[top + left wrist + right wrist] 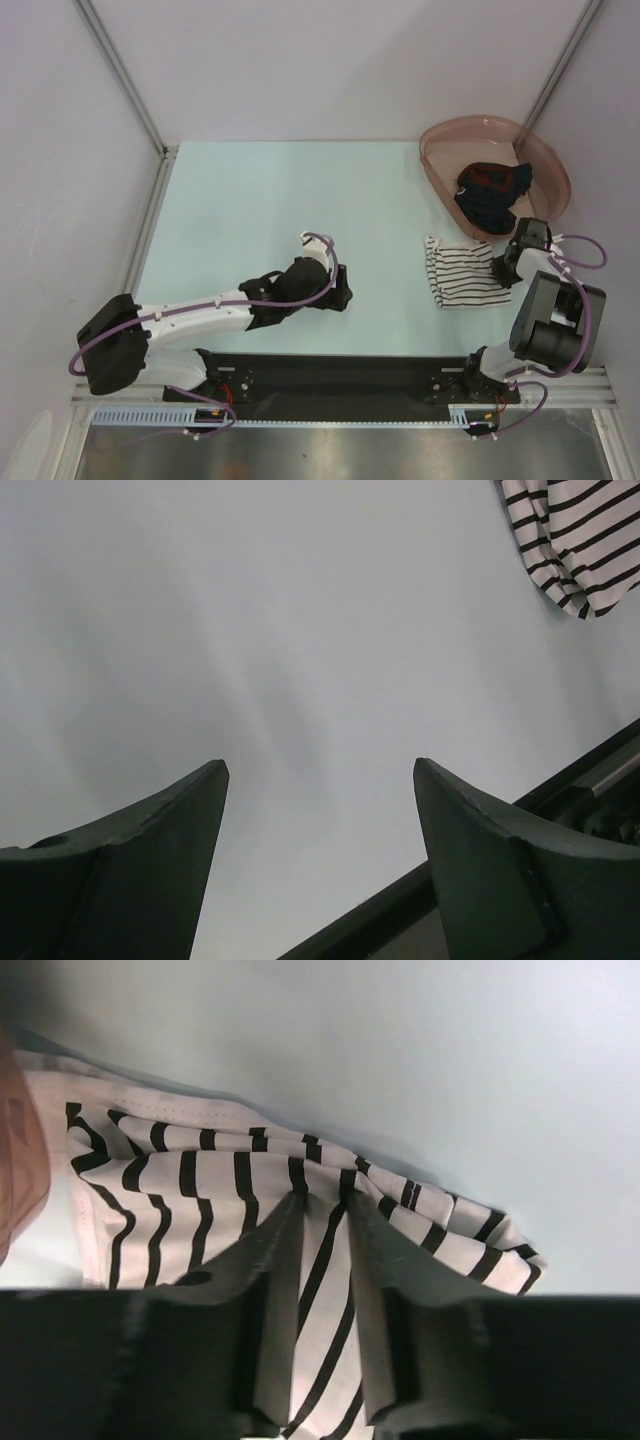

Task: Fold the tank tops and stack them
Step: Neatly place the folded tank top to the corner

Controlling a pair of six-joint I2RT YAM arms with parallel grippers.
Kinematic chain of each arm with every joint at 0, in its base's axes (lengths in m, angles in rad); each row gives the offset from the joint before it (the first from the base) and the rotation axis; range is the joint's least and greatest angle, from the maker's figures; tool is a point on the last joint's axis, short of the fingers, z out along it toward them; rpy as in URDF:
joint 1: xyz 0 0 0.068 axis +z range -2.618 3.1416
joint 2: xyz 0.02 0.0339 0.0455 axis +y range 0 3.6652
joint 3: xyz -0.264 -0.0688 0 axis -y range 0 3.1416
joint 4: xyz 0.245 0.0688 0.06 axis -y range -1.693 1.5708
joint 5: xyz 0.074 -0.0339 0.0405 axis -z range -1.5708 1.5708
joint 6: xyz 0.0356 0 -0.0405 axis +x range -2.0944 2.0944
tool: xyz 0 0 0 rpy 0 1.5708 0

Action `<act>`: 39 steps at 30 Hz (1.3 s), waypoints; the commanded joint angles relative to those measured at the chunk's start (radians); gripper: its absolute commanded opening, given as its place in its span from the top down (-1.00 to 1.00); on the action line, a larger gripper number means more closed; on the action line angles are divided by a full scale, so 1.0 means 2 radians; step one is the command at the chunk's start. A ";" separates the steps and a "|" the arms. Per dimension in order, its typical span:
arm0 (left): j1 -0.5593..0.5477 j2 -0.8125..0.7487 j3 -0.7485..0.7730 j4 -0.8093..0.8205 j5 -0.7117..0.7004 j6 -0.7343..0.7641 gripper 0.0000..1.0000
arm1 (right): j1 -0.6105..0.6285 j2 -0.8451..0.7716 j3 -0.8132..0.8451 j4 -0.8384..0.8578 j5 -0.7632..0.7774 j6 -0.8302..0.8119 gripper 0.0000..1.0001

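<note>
The white tank top with thin black stripes lies folded flat on the table at the right, just in front of the basin. My right gripper is at its right edge, shut on a fold of the striped cloth. The dark navy tank top with red parts lies bunched inside the pink basin. My left gripper is open and empty, low over bare table at the middle; its fingers frame bare surface, and a corner of the striped top shows far off.
The pink translucent basin stands at the back right corner. A black base rail runs along the near table edge. Grey walls with metal posts close the back and sides.
</note>
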State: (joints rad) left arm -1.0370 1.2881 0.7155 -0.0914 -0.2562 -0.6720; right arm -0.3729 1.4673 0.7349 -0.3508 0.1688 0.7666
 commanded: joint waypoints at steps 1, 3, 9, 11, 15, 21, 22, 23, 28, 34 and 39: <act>0.005 -0.023 -0.003 0.010 0.005 0.012 -0.62 | -0.024 0.002 -0.002 -0.045 0.089 -0.029 0.35; 0.005 -0.025 0.000 0.007 0.005 0.014 -0.62 | -0.032 -0.021 -0.008 -0.047 0.091 -0.026 0.07; 0.005 -0.040 0.001 -0.006 -0.002 0.018 -0.63 | -0.031 -0.076 0.006 -0.066 0.090 -0.050 -0.09; 0.005 -0.044 0.004 -0.013 -0.005 0.018 -0.63 | -0.028 -0.100 0.024 -0.082 0.090 -0.057 -0.15; 0.006 -0.050 0.009 -0.023 -0.009 0.018 -0.63 | -0.008 -0.139 0.050 -0.100 0.092 -0.086 -0.69; 0.008 -0.060 0.015 -0.043 -0.019 0.019 -0.63 | 0.060 -0.187 0.071 -0.092 0.036 -0.132 -0.79; 0.012 -0.067 0.012 -0.043 -0.018 0.018 -0.64 | 0.076 -0.197 0.066 -0.082 0.012 -0.149 -0.85; 0.015 -0.072 0.005 -0.043 -0.018 0.019 -0.64 | 0.115 -0.206 0.061 -0.072 0.009 -0.153 -0.91; 0.017 -0.132 -0.026 -0.047 -0.053 0.015 -0.69 | 0.227 -0.283 -0.002 0.014 -0.044 -0.191 -1.00; 0.017 -0.252 -0.085 -0.073 -0.115 0.017 -0.99 | 0.309 -0.325 -0.095 0.148 -0.153 -0.225 -0.99; 0.017 -0.355 -0.144 -0.093 -0.155 0.020 -0.99 | 0.325 -0.318 -0.161 0.243 -0.238 -0.240 -1.00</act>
State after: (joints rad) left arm -1.0073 0.6605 0.4801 -0.2443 -0.4782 -0.6514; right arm 0.2642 0.8333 0.4618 -0.0746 -0.1535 0.3367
